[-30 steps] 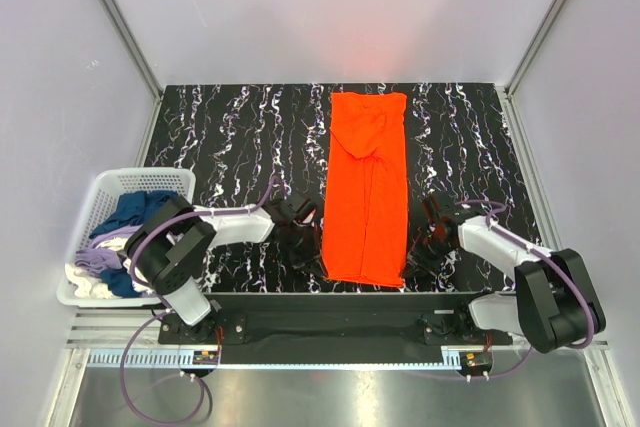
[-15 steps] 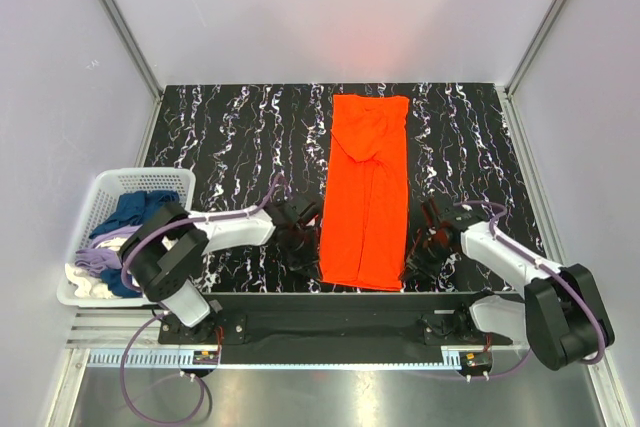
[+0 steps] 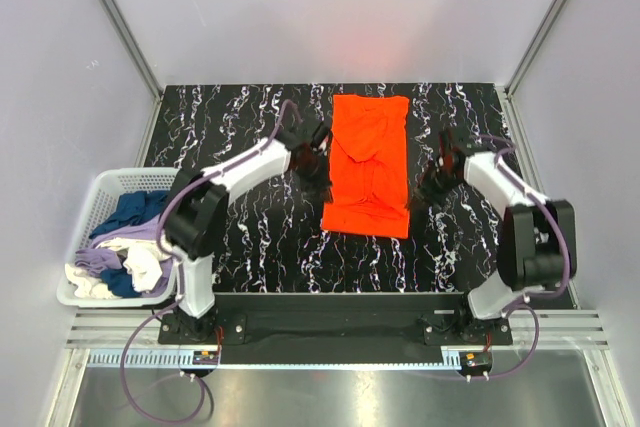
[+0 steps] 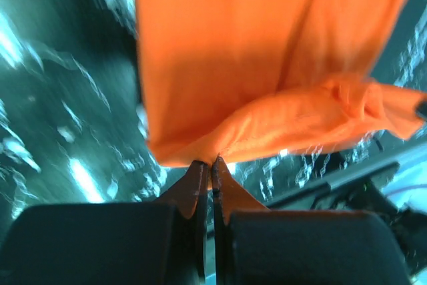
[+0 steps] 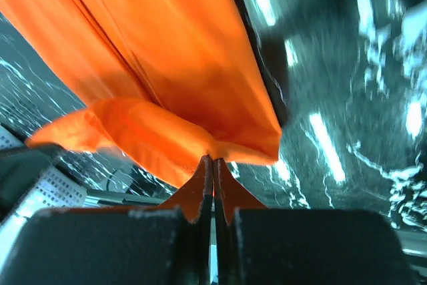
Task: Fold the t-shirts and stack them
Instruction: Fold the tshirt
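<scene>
The bright orange t-shirt (image 3: 368, 172) lies mid-table as a narrow strip, its near end doubled up and raised off the black marbled table (image 3: 230, 137). My left gripper (image 3: 321, 171) is shut on the shirt's left near corner; the left wrist view shows that gripper (image 4: 212, 162) pinching the orange cloth (image 4: 253, 51). My right gripper (image 3: 431, 183) is shut on the right near corner, and in the right wrist view its tips (image 5: 213, 159) bite the hem of the orange cloth (image 5: 153, 65). The cloth sags between the two grips.
A white basket (image 3: 100, 183) stands off the table's left edge, holding a navy shirt (image 3: 128, 213), a lavender one (image 3: 105, 255) and a cream one (image 3: 147, 263). Metal frame posts and grey walls enclose the table.
Both grippers have moved from the table's near edge toward the far side, carrying the orange shirt's near hem with them. The shirt now looks much shorter, with its near part lifted and doubling over.
</scene>
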Controlling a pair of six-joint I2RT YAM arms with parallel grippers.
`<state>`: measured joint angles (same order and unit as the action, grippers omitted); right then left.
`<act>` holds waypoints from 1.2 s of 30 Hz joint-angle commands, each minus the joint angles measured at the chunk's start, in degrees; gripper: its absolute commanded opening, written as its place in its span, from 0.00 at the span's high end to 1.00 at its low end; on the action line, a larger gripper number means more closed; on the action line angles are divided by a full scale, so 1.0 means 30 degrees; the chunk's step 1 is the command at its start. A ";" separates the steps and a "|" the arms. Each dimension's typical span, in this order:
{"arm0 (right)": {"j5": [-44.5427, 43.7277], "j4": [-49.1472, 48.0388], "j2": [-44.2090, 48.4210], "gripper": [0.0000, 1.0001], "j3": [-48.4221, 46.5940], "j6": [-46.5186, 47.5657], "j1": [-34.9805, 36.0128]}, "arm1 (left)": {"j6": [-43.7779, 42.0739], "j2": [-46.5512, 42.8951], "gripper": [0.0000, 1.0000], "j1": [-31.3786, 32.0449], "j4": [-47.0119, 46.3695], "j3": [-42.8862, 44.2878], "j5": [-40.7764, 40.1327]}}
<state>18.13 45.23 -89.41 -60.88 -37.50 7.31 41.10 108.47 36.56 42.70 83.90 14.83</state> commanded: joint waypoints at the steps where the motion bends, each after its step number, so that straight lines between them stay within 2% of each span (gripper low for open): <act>1: 0.0517 0.0449 -0.2092 1.00 -0.2985 0.1570 -0.0298 | -0.1863 0.1867 1.00 -0.0963 0.1938 0.3434 0.0124; 3: 0.0752 0.0508 -0.3239 1.00 -0.4163 0.1832 -0.0357 | -0.2069 0.3211 1.00 -0.1547 0.2347 0.5159 0.0651; 10: 0.0958 0.1590 -0.7340 1.00 -0.8820 0.2186 -0.0738 | -0.1661 0.5737 1.00 -0.2897 0.1706 0.7975 0.2613; 21: 0.1368 0.1973 -0.9220 1.00 -1.0994 0.2303 -0.1353 | -0.0956 0.8375 1.00 -0.3454 0.1205 1.1464 0.3935; 25: 0.1748 0.1711 -1.0187 1.00 -1.1316 0.2654 -0.1353 | -0.0694 0.8435 0.99 -0.3805 0.0828 1.1000 0.4020; 27: 0.1925 0.1477 -1.0421 1.00 -1.1346 0.2772 -0.1353 | -0.0635 0.8610 0.93 -0.3952 0.0591 1.0940 0.4167; 30: 0.1808 0.1154 -1.0510 1.00 -1.1346 0.2567 -0.1499 | -0.0605 0.9049 0.92 -0.4128 0.0475 1.1028 0.4490; 32: 0.1895 0.0978 -1.0685 1.00 -1.1463 0.2625 -0.1645 | -0.0546 0.9342 0.87 -0.4245 0.0300 1.1174 0.4490; 33: 0.1983 0.0948 -1.1034 1.00 -1.1609 0.2770 -0.1762 | -0.0546 0.9401 0.83 -0.4333 0.0241 1.1204 0.4490; 34: 0.1955 0.1064 -1.1299 0.98 -1.2190 0.2917 -0.1792 | -0.0488 0.9547 0.71 -0.4392 0.0124 1.1262 0.4461; 36: 0.1779 0.1356 -1.2204 0.89 -1.3650 0.3473 -0.2083 | -0.0633 0.9752 0.64 -0.4597 0.0209 1.1699 0.4403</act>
<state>22.65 49.89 -123.33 -95.26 -29.87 2.55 39.18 136.86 23.62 45.12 115.83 26.41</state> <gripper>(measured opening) 0.077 0.336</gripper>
